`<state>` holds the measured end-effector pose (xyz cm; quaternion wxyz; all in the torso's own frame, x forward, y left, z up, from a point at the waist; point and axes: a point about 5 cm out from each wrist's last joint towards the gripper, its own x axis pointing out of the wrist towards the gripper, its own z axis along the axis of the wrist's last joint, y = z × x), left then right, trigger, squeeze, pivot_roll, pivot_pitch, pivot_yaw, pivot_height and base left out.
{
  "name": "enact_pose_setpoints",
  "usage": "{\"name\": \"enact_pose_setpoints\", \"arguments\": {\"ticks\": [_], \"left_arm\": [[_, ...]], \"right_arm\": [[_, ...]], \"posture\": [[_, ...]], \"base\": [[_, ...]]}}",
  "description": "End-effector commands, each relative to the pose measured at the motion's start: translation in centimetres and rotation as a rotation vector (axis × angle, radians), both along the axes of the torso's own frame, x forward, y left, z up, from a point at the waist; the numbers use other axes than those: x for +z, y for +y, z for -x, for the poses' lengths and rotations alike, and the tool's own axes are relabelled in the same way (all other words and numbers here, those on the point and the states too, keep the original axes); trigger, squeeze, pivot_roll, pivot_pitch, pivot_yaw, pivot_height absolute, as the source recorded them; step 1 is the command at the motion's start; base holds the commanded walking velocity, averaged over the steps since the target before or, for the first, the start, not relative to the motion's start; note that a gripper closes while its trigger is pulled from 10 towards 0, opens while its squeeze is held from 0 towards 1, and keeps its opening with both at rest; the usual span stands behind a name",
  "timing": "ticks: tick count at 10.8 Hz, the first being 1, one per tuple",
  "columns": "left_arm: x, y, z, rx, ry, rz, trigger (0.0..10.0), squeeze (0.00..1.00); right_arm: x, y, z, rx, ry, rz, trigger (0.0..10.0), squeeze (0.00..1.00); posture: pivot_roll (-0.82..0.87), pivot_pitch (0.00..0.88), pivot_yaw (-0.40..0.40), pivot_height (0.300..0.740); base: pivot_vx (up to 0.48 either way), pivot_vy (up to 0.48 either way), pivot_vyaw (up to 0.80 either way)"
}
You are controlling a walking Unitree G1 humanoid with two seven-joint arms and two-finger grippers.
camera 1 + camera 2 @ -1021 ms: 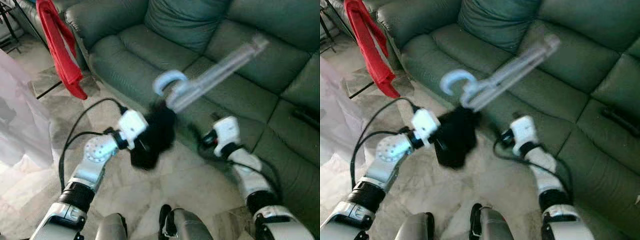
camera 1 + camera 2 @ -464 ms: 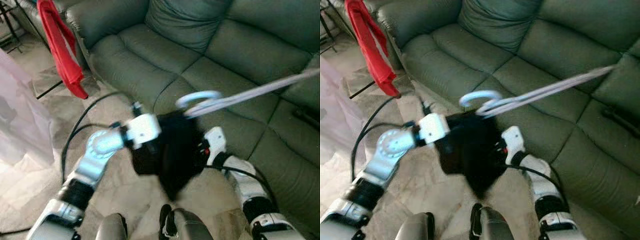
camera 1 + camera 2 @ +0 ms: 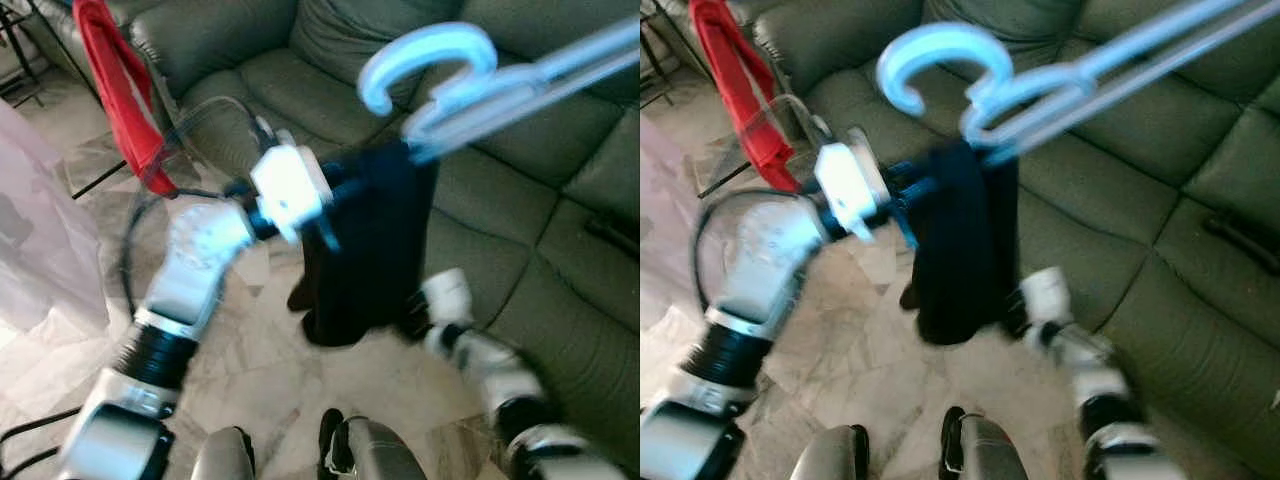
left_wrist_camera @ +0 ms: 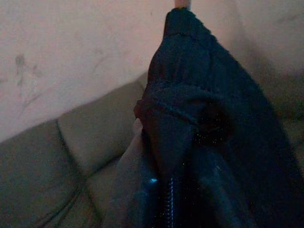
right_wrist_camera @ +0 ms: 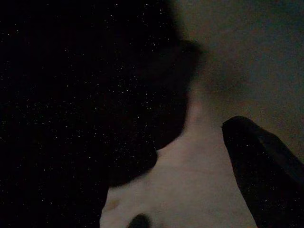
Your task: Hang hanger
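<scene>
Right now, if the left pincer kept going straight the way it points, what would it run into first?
Most likely the black garment, which hangs from the pale blue hanger right in front of the left pincer. Behind it lies the green sofa, though depth is unclear.

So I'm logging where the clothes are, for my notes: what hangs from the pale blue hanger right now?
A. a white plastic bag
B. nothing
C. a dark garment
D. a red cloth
C: a dark garment droops from the pale blue hanger, at the left gripper, while the red cloth hangs apart beside the sofa.
</scene>
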<state>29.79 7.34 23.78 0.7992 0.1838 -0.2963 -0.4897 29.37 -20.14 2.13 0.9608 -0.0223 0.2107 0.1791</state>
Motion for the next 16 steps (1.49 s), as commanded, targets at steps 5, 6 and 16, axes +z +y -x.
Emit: {"name": "enact_pose_setpoints", "arguments": {"ticks": [5,6,16], "left_arm": [[-6.0,9.1,-1.0,0.183,0.367,-0.140,0.0,0.00],[-9.6,9.4,0.8,0.094,0.528,-0.225,0.0,0.00],[-20.0,9.1,-0.4,0.624,0.691,-0.473,0.0,0.00]], "right_arm": [[8.3,-12.9,-1.5,-0.815,-0.377,0.091,0.0,0.00],[11.9,-13.3,-3.0,-0.848,-0.517,0.060,0.0,0.00],[13.4,-5.8,-6.6,-0.620,-0.627,-0.057,0.0,0.00]], "posture": [[-0.02,0.197,-0.060,0.740],[-0.02,0.194,-0.062,0.740],[-0.02,0.173,-0.057,0.740]], "base": [[0.000,0.000,0.00],[0.000,0.000,0.00],[0.000,0.000,0.00]]}}
